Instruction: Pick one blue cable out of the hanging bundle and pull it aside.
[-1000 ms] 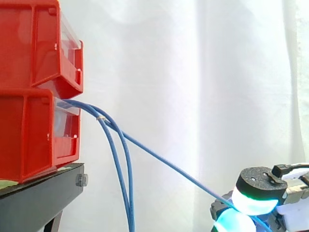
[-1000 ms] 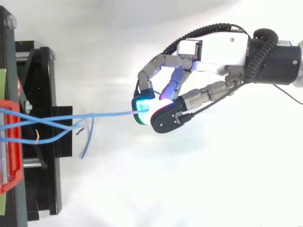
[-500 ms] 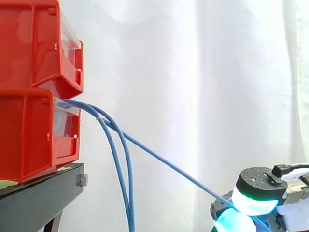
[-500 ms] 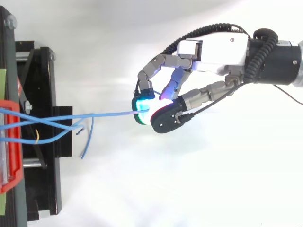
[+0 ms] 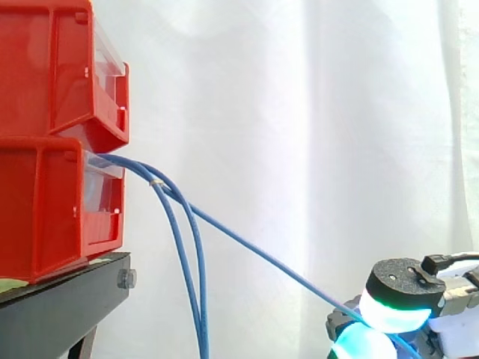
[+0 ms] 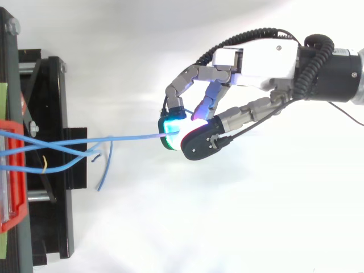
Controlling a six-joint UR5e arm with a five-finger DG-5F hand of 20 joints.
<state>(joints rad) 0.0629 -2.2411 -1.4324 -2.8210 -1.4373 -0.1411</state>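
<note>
The chosen blue cable leaves the front lip of the lower red bin and runs in a straight, taut slant down and away to the hand, well clear of the stand's edge. The hand's glowing fingertips are curled together and pinch the cable between them. It looks thin, light and limp, with a smooth jacket. By my reading it will bend wherever it is led and carries no load of its own, but it could slide through the pads if the pull sharpens, and a hard tug might strain whatever anchors it inside the bin. A pinch across the strand, part-way along its free length as here, seems the sensible hold, and a steady sideways draw suits it better than a jerk. The rest of the hanging bundle droops in a slack curve from the same lip, close beside the stand. A small pale tie sits on these strands just below the lip, so I judge that they may be dragged along if the pull goes further. In the top view loose ends dangle off the stand's outer edge. The bins are stacked on a black stand, with a white curtain behind and open space around the hand.
</note>
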